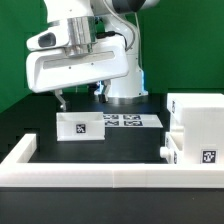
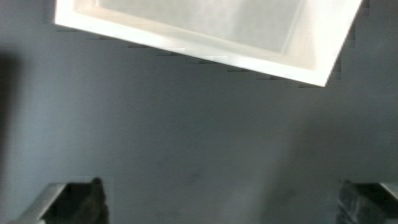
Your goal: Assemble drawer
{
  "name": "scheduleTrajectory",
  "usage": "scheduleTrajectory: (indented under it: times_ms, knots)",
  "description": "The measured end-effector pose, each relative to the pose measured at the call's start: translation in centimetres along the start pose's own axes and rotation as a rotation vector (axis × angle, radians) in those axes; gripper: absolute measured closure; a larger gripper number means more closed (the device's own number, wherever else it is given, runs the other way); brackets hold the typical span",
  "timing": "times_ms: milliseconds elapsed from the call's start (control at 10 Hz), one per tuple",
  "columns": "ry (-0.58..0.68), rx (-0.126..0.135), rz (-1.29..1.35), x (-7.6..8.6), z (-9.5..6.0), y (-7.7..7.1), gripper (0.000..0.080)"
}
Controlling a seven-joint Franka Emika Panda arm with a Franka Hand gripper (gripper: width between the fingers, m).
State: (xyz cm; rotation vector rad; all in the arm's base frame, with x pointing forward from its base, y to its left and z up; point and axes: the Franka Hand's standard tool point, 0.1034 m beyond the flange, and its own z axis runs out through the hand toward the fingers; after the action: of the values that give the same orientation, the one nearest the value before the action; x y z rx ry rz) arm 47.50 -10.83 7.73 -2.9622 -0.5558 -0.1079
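A small white drawer tray [image 1: 80, 127] with a black-and-white tag lies on the black table left of centre. In the wrist view it [image 2: 205, 35] shows as a tilted white rim with a pale inside. My gripper [image 1: 81, 97] hangs above and slightly behind the tray, open and empty. In the wrist view the gripper [image 2: 221, 205] shows both dark fingertips [image 2: 71, 200] wide apart over bare table. The large cube-like housing [image 1: 197, 118] stands at the exterior view's right. A second tagged tray [image 1: 205, 156] sits low at its left side.
The marker board [image 1: 127, 122] lies flat behind the tray, by the robot's base. A long low white border wall [image 1: 100, 176] runs along the front and turns up the exterior view's left side [image 1: 24, 150].
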Motion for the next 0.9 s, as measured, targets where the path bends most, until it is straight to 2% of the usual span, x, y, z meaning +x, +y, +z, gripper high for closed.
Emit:
scheduleTrajectory:
  times_ms: [100,300,500,600,700,900]
  knots:
    - [0.012,-0.021,0.024,-0.6,0.1,-0.1,0.0151]
    - [0.034,-0.072,0.059,-2.9,0.5,-1.7,0.0151]
    - [0.051,-0.104,0.081,-5.2,1.7,-3.0,0.0151]
    - [0.05,-0.109,0.095,-6.4,2.6,-3.6,0.0151]
    - [0.059,-0.113,0.098,-6.5,3.4,-4.1,0.0151]
    - [0.059,-0.107,0.105,-7.1,4.8,-4.2,0.0151]
